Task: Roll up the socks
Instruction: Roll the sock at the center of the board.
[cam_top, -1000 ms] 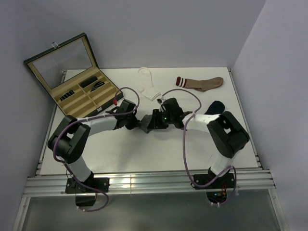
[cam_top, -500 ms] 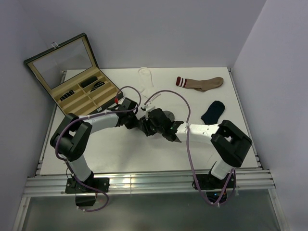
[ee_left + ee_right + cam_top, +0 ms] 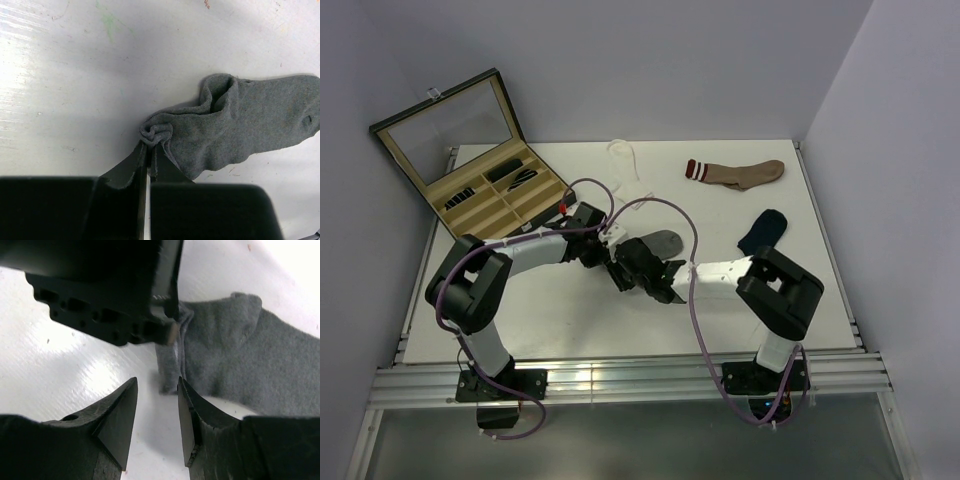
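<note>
Left end effector (image 3: 148,148) pinches grey sock (image 3: 250,120) — grip hidden from above.

**A:** What lies ahead of the right end effector (image 3: 156,385)?

**B:** A dark grey sock (image 3: 240,365), flat on the white desk (image 3: 60,370). It runs off toward the right edge of the view.

**A:** And the fingers (image 3: 117,410)?

**B:** They are apart, with nothing gripped. The sock's near corner lies just beyond the gap.

**A:** What is the black block up top?

**B:** That is the left end effector (image 3: 170,327), reaching in from above. Its tip sits on the sock's left edge, where the fabric bunches into a small fold.
</note>
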